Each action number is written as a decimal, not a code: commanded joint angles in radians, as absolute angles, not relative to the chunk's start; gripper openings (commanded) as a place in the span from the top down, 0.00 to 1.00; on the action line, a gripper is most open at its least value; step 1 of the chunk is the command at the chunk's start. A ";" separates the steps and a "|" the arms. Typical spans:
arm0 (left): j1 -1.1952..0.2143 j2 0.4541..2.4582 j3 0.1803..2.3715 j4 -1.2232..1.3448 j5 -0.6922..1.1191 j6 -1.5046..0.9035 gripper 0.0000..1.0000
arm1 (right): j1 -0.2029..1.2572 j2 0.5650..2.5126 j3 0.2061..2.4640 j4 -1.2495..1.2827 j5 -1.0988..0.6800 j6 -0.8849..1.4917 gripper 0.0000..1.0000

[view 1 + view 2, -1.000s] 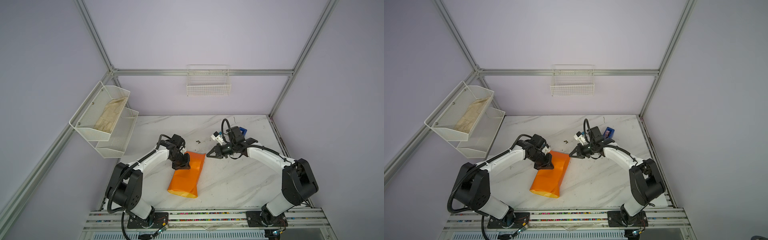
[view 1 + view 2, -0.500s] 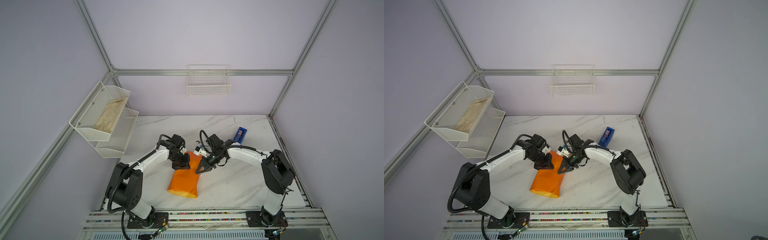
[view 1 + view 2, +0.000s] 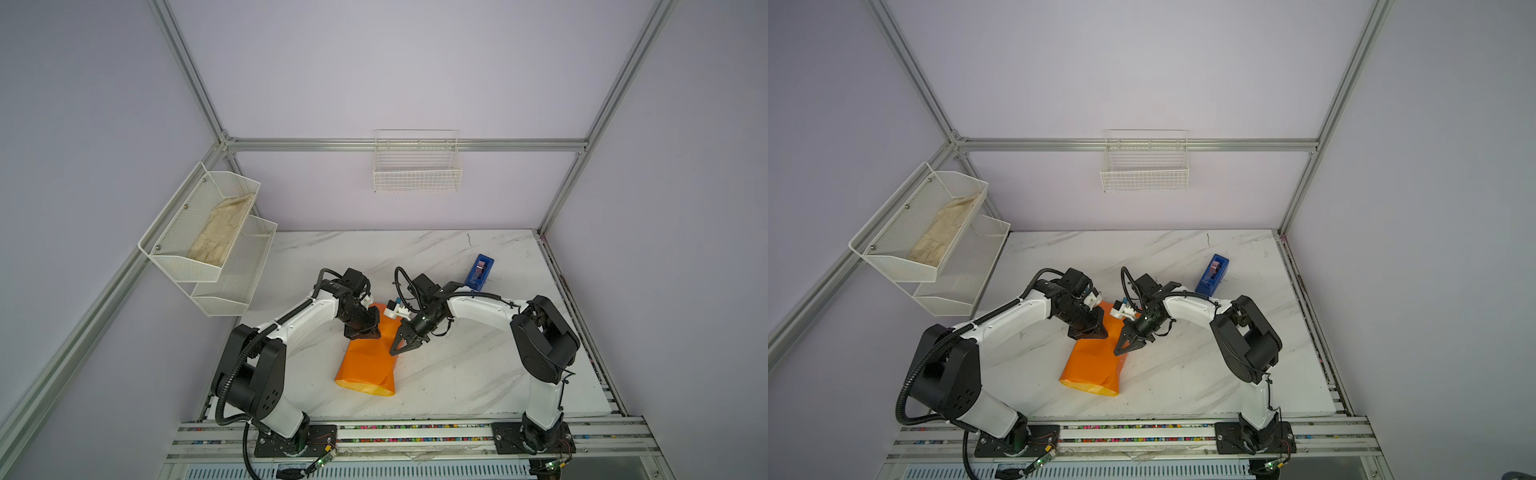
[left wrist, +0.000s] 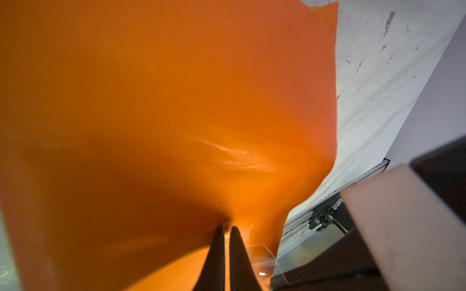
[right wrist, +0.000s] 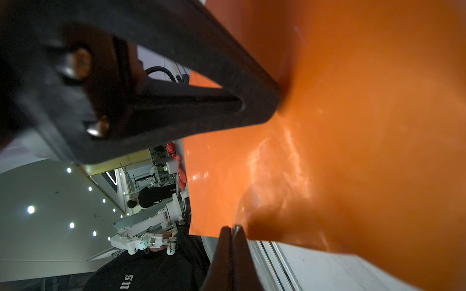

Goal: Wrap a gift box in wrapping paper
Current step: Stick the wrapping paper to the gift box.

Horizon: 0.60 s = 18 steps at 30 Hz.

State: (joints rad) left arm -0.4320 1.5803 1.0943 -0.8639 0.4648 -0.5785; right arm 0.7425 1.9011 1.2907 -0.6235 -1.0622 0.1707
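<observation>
The wrapping paper [image 3: 365, 365] [image 3: 1094, 365] lies folded over as a glossy orange bundle at the middle front of the marble table. The gift box is hidden. My left gripper [image 3: 362, 333] [image 3: 1090, 332] is shut, its tips pressed down on the bundle's far end; in the left wrist view the tips [image 4: 225, 228] dent the paper [image 4: 176, 100]. My right gripper [image 3: 394, 353] [image 3: 1117, 352] [image 5: 231, 226] is shut at the bundle's right edge, with a thin strip of clear tape [image 4: 262, 253] caught at its tips. Orange paper [image 5: 365, 126] fills the right half of the right wrist view.
A blue tape dispenser [image 3: 480, 272] [image 3: 1212, 274] stands at the back right of the table [image 3: 478, 374]. A white two-tier mesh shelf [image 3: 232, 291] with a beige cloth [image 3: 220, 232] hangs on the left wall. A wire basket [image 3: 417, 174] hangs on the back wall.
My right arm has swung left and forward from beside the tape dispenser to the paper's right edge, staying shut. The left gripper has stayed pressed on the paper.
</observation>
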 commanded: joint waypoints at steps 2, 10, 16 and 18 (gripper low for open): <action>-0.445 1.650 1.071 -0.929 0.410 -0.548 0.91 | 0.747 1.911 1.282 -0.649 -1.062 0.160 1.00; -0.445 1.652 1.074 -0.931 0.411 -0.548 0.91 | 0.742 1.931 1.294 -0.658 -1.060 0.164 1.00; -0.445 1.649 1.072 -0.932 0.411 -0.549 0.91 | 0.738 1.936 1.297 -0.658 -1.071 0.169 1.00; -0.445 1.646 1.069 -0.932 0.409 -0.549 0.91 | 0.736 1.935 1.300 -0.658 -1.068 0.175 0.98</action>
State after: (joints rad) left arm -0.4320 1.5833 1.0981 -0.8692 0.4648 -0.5781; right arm 0.7399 1.9324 1.2854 -0.6262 -1.0611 0.1780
